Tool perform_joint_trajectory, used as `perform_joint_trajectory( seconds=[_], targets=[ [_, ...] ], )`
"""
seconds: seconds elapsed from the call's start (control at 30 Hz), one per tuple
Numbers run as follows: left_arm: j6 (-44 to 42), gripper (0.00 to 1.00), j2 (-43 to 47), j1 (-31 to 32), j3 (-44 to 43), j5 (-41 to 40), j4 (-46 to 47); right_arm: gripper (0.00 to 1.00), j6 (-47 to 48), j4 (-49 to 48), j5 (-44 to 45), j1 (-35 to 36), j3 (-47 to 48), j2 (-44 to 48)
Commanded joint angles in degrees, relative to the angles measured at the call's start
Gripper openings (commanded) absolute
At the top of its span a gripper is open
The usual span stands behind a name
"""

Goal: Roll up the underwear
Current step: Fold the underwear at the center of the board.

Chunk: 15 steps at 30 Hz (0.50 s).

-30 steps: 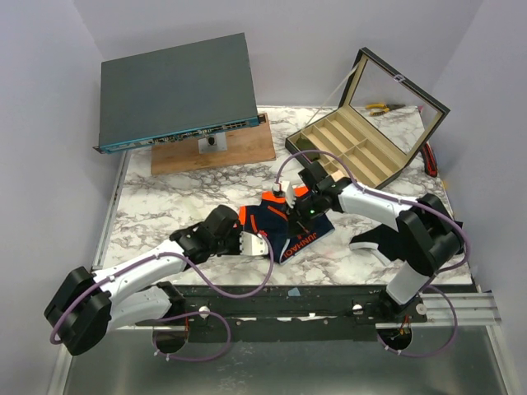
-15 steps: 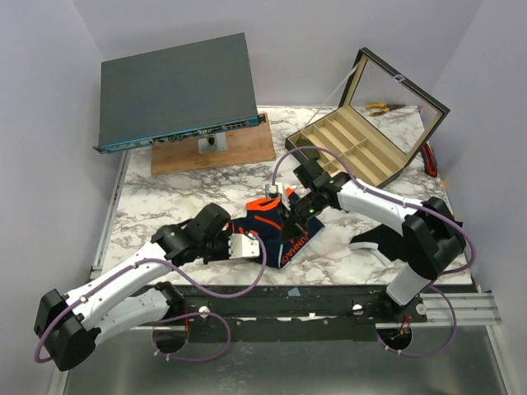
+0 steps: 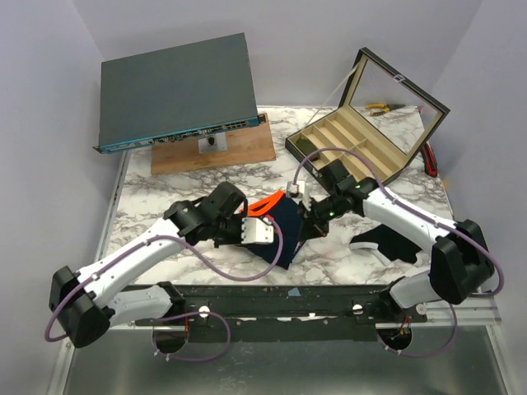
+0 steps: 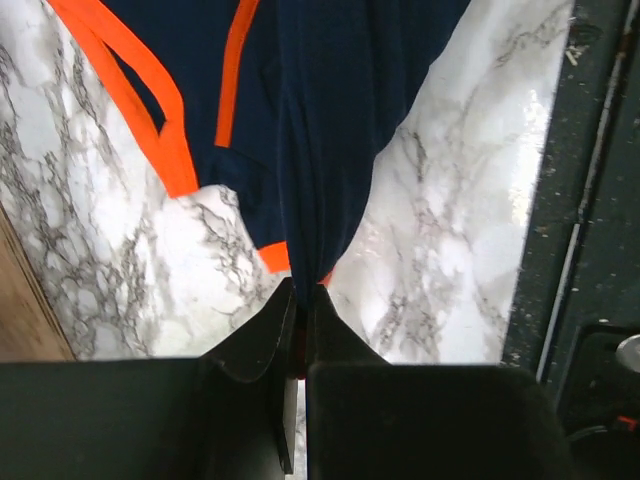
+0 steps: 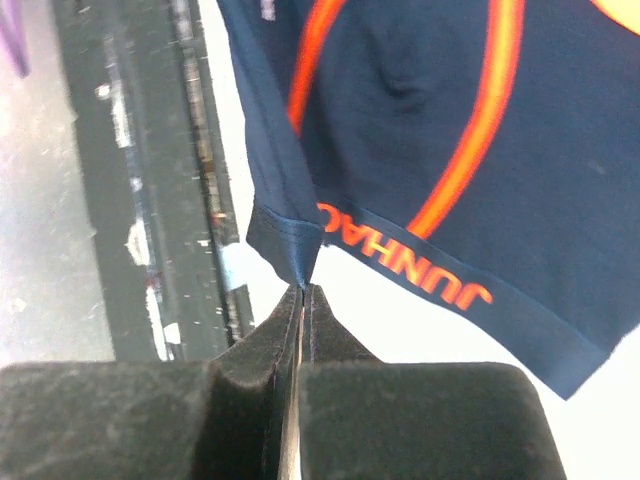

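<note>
Ctr of the marble table point(image 3: 148, 197): the underwear point(image 3: 284, 234), navy w/ orange trim, hangs stretched btwn the two robot arms. The left gripper point(image 3: 265, 229) holds its left side. Seen from the left wrist cam, the left gripper point(image 4: 303, 293) has its jaws pinched tight on a gathered fold of the underwear point(image 4: 330, 120), right by a strip of orange hem. The right gripper point(image 3: 310, 216) holds the right side. Its own wrist cam shows the right gripper point(image 5: 303, 292) clamped on a corner of the garment's navy band, w/ orange lettering running along that band of the underwear point(image 5: 420, 130).

From above, the fabric sags to a point toward the near edge of the table; can't tell if that tip touches the marble. Just right of it, a black cloth point(image 3: 375, 241) w/ a white edge lies flat, close to the right arm. Far right stands an open compartment box point(image 3: 354, 152), its clear lid raised. Far left, a grey flat device point(image 3: 177, 86) sits tilted over a wooden board point(image 3: 218, 152). A red-handled tool point(image 3: 430, 159) lies at the far-right edge.
</note>
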State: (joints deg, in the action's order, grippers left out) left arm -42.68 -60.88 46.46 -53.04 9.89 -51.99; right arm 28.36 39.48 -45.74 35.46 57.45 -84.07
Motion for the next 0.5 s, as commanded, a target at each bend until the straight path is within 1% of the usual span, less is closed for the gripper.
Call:
perform_joint_trajectory(
  seconds=[0.0, 0.13, 0.27, 0.37, 0.47],
  targets=[
    [-6.8, 0.00, -8.9, -2.9, -5.2, -0.1, 3.7, 0.01, -4.4, -2.4, 7.1, -6.8, -3.3, 3.6],
    [-9.6, 0.00, -20.4, -6.2, -14.5, 0.4, 3.0, 0.01, -7.4, -5.9, 11.5, -9.5, -5.7, 5.2],
    [-12.1, 0.00, -31.1, -8.6, -26.2, -0.7, 0.9, 0.01, -9.3, -8.2, 15.3, -12.0, -5.6, 4.7],
    [-13.7, 0.00, -36.5, -9.3, -32.3, -1.6, -0.3, 0.01, -9.9, -8.9, 17.4, -13.1, -4.9, 2.9],
    [-14.8, 0.00, -40.9, -9.4, -36.6, -2.7, -1.5, 0.01, -10.2, -9.7, 18.8, -13.7, -4.4, 0.4]
  ],
)
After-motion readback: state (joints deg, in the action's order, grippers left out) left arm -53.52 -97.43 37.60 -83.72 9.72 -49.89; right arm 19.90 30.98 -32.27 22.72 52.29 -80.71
